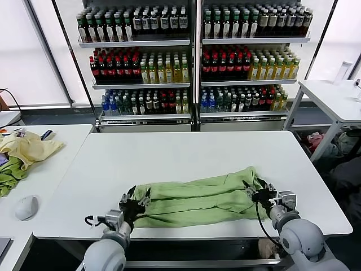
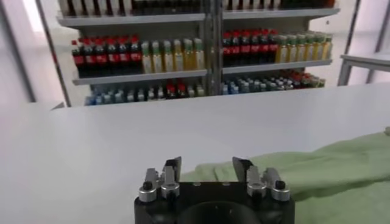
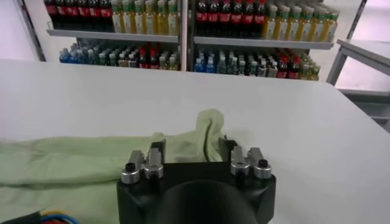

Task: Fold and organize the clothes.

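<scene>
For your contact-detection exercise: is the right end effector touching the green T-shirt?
Cannot tell. In the head view the right end effector overlaps the T-shirt's end; the right wrist view shows open fingers above cloth, neither contact nor gap plainly.

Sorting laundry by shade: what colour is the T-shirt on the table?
Light sage green T-shirt, plain on what shows; clearest in the head view.

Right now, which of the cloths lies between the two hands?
The light green T-shirt, folded long on the centre table. The yellow garment and darker green cloth lie on the side table.

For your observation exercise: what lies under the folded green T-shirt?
The T-shirt lies on the white table, visible all around it. Anything beneath its folded layers is covered and cannot be seen.
</scene>
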You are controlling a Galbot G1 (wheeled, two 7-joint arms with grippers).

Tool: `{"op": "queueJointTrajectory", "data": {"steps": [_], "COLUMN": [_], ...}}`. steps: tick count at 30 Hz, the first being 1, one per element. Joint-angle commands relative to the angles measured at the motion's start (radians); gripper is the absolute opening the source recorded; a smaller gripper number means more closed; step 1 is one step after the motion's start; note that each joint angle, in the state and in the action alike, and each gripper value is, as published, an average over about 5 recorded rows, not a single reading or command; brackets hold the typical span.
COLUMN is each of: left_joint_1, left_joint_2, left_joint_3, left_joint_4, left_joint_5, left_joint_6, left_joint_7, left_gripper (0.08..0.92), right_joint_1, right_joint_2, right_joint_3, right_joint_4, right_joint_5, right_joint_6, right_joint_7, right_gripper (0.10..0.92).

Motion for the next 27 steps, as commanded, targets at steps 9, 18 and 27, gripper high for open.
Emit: {"op": "queueJointTrajectory", "data": {"steps": [9,18,27], "left_joint_1": [0.034,0.037,0.013], "left_joint_2": [-0.229,-0.213,-0.127], "left_joint_3": [-0.022,-0.035,-0.106], "left_joint_4": [0.152,0.156,0.117], "left_joint_5": [0.199,0.096,-0.052], "left_joint_6": [0.018,0.043,0.043], "left_joint_7": [-0.074,-0.059,-0.033], "left_gripper": [0.821,0.703,0.452], "right_joint_1": [-0.025,-0.022,-0.013], "right_joint_2": [-0.013,-0.012,-0.011], "right_joint_3": [-0.001,0.001,0.004], "right_joint_4": [0.034,0.041,0.045], "right_joint_5": [-0.005,0.004,0.017], "right_joint_6": [0.011,0.013,0.014], "right_joint_7": [0.0,-0.001,0.002], "right_gripper": [0.822,0.823,0.823]}}
